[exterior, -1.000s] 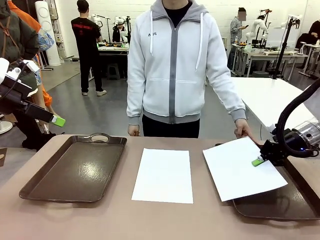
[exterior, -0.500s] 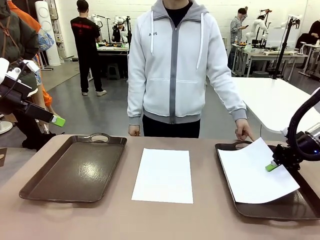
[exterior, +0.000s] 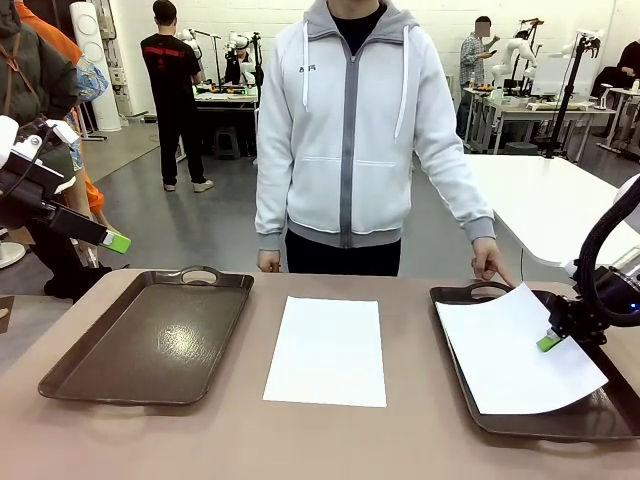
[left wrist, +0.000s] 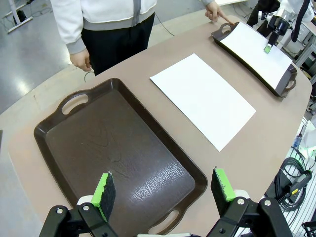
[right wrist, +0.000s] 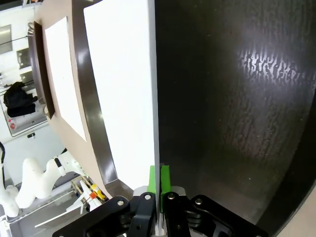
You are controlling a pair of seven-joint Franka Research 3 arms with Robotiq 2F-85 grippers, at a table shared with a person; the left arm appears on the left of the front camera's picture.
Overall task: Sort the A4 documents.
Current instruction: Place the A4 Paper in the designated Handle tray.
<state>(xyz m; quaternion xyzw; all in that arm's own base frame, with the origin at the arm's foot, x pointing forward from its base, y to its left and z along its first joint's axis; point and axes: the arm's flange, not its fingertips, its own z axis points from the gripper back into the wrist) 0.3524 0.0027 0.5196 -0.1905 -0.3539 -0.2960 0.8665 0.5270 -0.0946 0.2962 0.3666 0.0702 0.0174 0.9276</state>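
While the right arm's fingers (exterior: 547, 342) pinch one edge of a paper sheet (exterior: 510, 350) lying over the right tray (exterior: 600, 412), lower it flat inside the rim before letting go. Left fingers (left wrist: 105, 190) hang wide above the left tray (left wrist: 118, 143); another sheet (exterior: 326, 350) lies on the desk (exterior: 420, 440).

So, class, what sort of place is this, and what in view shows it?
Probably a robotics lab or workshop: a left gripper and a right gripper, holding a paper sheet, are at the table, and workbenches stand on a bare grey floor behind.
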